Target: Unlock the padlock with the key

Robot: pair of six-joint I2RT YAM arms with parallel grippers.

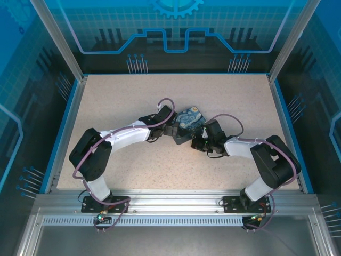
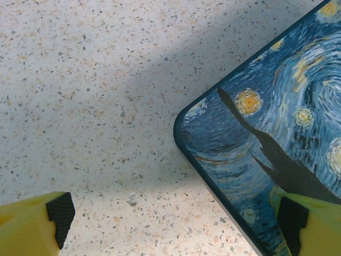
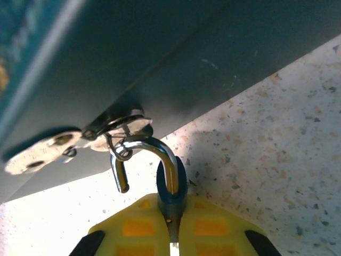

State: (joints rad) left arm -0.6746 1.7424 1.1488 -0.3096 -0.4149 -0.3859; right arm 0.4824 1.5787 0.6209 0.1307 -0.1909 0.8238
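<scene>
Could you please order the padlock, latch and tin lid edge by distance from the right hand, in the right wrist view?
1. padlock: gripped by the right hand, bottom centre.
2. latch: just above it, centre-left.
3. lid edge: far upper left.

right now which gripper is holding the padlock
The right gripper, shut on the teal padlock. The left gripper hangs wide open over a corner of the tin.

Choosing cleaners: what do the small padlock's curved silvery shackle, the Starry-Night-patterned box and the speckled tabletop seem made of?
The curved silvery shackle looks like polished metal: it throws sharp mirror highlights. The Starry-Night-patterned box seems thin printed metal, probably tin, given its smooth satin lid and tightly rounded rim. The speckled tabletop looks like matte stone-effect laminate or composite; its flecks lie flat.
</scene>
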